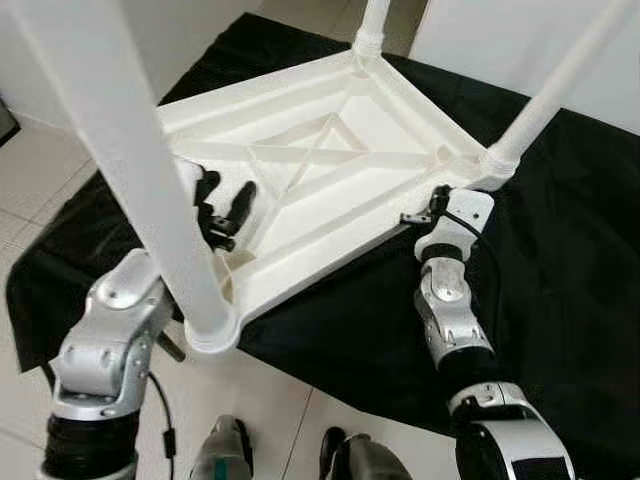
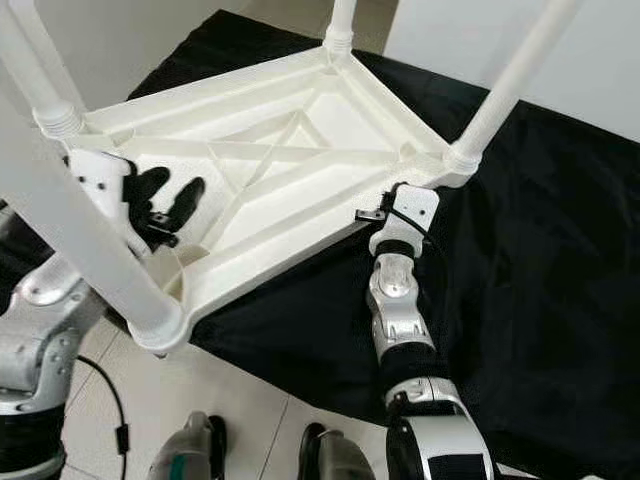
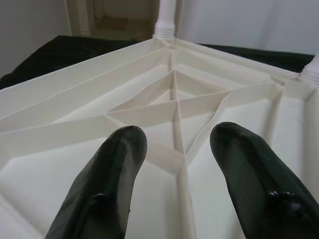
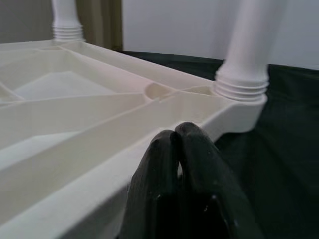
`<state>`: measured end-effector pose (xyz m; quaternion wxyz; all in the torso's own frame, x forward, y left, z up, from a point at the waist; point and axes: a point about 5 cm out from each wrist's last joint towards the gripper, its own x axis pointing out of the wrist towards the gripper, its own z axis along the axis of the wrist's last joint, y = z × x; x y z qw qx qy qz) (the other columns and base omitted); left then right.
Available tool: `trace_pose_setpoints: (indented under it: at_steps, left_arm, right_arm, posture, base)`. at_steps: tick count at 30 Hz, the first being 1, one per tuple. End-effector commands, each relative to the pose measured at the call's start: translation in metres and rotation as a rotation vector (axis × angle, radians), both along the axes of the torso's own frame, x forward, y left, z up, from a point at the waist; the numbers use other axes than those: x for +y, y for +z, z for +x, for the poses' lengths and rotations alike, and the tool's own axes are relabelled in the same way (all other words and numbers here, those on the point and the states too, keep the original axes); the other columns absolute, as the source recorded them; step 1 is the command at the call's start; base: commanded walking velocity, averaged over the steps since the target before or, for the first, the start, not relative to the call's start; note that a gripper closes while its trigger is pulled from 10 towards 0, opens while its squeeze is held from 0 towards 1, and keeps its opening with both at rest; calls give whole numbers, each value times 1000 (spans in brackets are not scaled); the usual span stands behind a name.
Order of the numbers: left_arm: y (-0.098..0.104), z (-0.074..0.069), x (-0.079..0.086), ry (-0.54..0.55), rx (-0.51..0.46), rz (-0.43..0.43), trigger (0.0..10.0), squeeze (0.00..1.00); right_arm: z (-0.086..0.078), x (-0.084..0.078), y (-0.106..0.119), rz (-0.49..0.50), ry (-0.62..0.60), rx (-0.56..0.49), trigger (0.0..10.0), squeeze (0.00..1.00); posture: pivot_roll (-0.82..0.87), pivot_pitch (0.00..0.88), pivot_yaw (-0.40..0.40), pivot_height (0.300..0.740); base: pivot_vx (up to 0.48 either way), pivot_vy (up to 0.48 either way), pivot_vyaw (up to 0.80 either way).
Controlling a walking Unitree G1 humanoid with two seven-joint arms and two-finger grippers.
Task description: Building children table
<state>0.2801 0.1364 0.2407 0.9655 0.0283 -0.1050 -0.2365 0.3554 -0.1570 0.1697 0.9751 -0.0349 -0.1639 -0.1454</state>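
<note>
A white plastic children's table (image 1: 330, 255) lies upside down on a black cloth, its ribbed underside facing up. Three legs stand screwed into its corners: a near-left one (image 1: 130, 170), a right one (image 1: 560, 85) and a far one (image 1: 372, 25). A further leg (image 2: 40, 80) stands at the left corner. My left gripper (image 1: 227, 188) hovers open over the underside beside the near-left leg, nothing between its fingers (image 3: 114, 169). My right gripper (image 1: 437, 200) is shut, its fingertips (image 4: 177, 132) at the table's outer rim just short of the right leg's threaded socket (image 4: 241, 92).
The black cloth (image 1: 560, 230) covers a raised worktop under and to the right of the table. Pale floor tiles (image 1: 270, 400) lie in front, with my feet (image 1: 225, 455) at the bottom. White walls stand close behind the table.
</note>
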Motion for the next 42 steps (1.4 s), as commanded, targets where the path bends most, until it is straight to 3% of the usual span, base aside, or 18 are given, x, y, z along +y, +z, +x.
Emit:
trace_pose_setpoints:
  at_steps: [1,4,9,13,16,24,27,42]
  left_arm:
    - [-2,3,-10,-10,11,-7,10000,0]
    - [-3,5,-21,-39,16,-20,10000,0]
    - [-4,6,-27,-62,25,-36,10000,0]
    - [-7,4,-39,-113,33,-37,10000,0]
    - [-9,2,-51,-173,32,-15,10000,0]
    - [-15,-5,-61,-251,38,22,10000,0]
    - [-20,-9,-66,-299,52,45,10000,0]
    - [-23,-12,-60,-304,57,81,10000,0]
  right_arm:
    - [-9,-21,-7,-1,-154,24,10000,0]
    - [-17,-41,-11,22,-298,34,10000,0]
    - [-18,-50,-15,43,-361,71,10000,0]
    - [-10,-50,-20,108,-298,127,10000,0]
    - [1,-43,-17,95,-206,165,10000,0]
    - [11,-38,-6,100,-100,158,10000,0]
    - [22,-45,11,101,-44,145,10000,0]
    - [33,-72,25,141,-58,159,10000,0]
  posture:
    - [215,191,-50,740]
    - [204,187,-44,740]
    - [195,183,-39,740]
    - [187,184,-41,740]
    - [191,201,-52,740]
    - [186,223,-58,740]
    - [180,240,-57,740]
    - [174,280,-56,740]
  base:
    - [0,0,0]
    - [0,0,0]
    - [0,0,0]
    - [0,0,0]
    - [0,0,0]
    - [0,0,0]
    - [0,0,0]
    - [0,0,0]
